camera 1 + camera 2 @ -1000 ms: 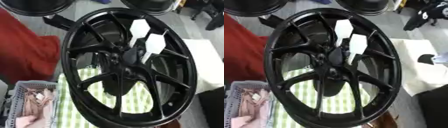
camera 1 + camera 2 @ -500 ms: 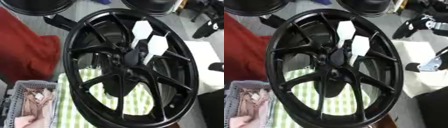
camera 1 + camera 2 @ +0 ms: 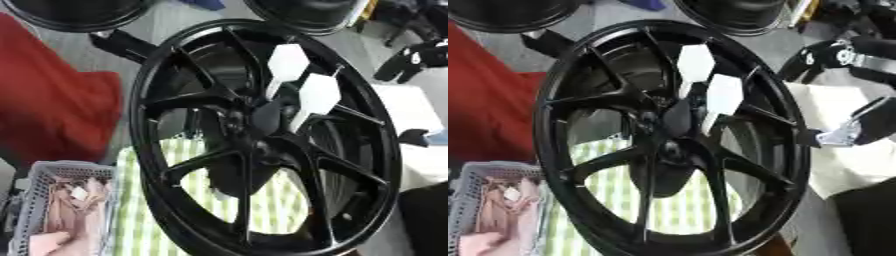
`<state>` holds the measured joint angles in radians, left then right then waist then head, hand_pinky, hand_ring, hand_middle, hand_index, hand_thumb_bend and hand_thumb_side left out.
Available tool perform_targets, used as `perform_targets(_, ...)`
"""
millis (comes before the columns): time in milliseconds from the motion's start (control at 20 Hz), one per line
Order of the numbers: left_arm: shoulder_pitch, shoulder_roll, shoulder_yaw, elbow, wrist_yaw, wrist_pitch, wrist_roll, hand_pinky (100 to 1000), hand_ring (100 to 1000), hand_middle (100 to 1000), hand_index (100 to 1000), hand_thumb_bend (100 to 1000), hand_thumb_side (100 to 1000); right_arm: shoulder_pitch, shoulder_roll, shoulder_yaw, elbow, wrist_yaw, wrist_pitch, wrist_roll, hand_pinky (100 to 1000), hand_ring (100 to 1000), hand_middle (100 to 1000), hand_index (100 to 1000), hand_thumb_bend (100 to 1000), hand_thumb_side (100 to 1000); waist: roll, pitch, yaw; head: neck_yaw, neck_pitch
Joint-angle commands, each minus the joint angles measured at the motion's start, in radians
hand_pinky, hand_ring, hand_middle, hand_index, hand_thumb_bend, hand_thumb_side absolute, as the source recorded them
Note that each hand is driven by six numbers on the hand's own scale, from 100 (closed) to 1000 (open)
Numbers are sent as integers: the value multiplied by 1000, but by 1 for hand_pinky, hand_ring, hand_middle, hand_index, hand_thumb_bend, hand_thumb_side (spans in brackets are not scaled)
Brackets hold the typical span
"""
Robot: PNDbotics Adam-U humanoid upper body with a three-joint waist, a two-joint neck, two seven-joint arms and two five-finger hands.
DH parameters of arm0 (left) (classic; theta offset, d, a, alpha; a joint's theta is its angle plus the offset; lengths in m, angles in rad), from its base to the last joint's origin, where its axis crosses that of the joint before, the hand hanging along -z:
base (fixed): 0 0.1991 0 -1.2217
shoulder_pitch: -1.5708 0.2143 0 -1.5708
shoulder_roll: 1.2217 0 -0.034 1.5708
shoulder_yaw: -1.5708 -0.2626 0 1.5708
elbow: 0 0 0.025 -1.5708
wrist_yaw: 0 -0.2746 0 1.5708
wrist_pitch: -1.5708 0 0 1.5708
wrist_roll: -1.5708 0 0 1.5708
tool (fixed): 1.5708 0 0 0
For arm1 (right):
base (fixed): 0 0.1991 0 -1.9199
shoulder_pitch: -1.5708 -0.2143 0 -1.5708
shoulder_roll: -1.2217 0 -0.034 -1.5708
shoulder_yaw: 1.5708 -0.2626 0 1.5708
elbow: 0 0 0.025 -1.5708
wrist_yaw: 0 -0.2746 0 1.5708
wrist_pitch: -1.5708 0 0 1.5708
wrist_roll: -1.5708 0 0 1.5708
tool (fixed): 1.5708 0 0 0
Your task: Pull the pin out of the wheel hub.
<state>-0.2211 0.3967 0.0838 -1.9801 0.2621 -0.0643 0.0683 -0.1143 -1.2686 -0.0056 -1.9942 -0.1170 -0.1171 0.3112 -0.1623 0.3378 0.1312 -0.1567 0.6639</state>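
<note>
Black wheel [image 3: 262, 140] propped upright, tilted, face to the camera, so its centre is reachable; two white hexagon-headed pins [image 3: 317, 95] stuck in near the hub, just above centre. Right hand [image 3: 846, 131] off the worktop's right edge, apart from the wheel; open or clenched, cannot tell; left hand out of sight.

Grey basket [image 3: 35, 200] beside green checked cloth [image 3: 144, 210]; red fabric [image 3: 48, 110] behind.

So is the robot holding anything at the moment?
No. Its right hand hangs beside the wheel's right rim, apart from the white pins. No left hand shows.
</note>
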Motion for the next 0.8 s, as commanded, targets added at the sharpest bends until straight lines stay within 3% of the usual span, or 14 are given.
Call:
perform_targets(50, -13, 8, -2, -20, 6, 0, -6, 1000, 673, 643, 850, 100, 677, -15, -17, 7, -6, 4, 23, -31, 730, 803, 781, 825, 506, 263, 6, -15, 4, -11, -23)
perform_targets(800, -29, 4, -9, -20, 13, 5, -17, 1000, 672, 642, 850, 100, 679, -86, -7, 20, -6, -81, 120, -106, 664, 788, 744, 817, 505, 263, -6, -10, 40, -31, -49)
